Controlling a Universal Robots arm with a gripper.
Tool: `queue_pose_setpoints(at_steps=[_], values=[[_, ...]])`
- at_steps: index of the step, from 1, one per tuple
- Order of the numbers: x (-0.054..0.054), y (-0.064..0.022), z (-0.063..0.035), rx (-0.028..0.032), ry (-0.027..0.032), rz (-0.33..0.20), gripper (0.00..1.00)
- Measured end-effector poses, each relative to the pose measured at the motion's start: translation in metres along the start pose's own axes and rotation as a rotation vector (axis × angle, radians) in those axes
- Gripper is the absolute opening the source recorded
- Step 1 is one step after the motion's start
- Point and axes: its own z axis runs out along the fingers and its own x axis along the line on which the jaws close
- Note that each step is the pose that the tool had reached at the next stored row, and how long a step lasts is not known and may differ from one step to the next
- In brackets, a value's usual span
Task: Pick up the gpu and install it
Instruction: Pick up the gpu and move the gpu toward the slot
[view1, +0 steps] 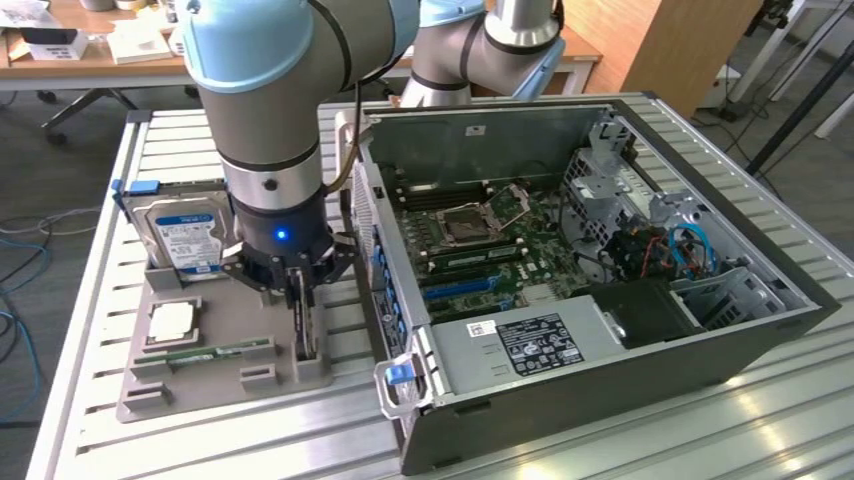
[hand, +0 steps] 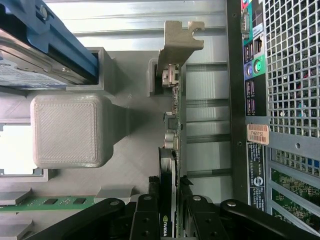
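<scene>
The gpu (view1: 306, 325) stands on edge in a slot of the grey holder tray (view1: 234, 310), between the tray's other parts and the open computer case (view1: 561, 345). In the wrist view I look along the thin card, the gpu (hand: 173, 125), with its silver bracket (hand: 177, 42) at the far end. My gripper (view1: 302, 285) is straight above the card. Its black fingers (hand: 147, 215) press against both faces of the card, so the gripper (hand: 170, 217) is shut on it. The card still sits in its slot.
On the tray are a blue-labelled hard drive (view1: 187, 235), a processor chip (view1: 174, 320) and a green memory stick (view1: 207, 352). The case's rear panel (hand: 255, 100) stands close beside the card. The motherboard (view1: 481, 250) lies exposed inside the case. A slatted metal table (view1: 747, 430) carries everything.
</scene>
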Motion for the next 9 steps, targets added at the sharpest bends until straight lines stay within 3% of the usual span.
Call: queue_pose_setpoints(at_steps=[4, 9], values=[[0.000, 0.0001, -0.0028, -0.0001, -0.0001, 0.000, 0.26], [0.000, 0.0008, -0.0193, -0.0001, 0.0000, 0.000, 0.26]])
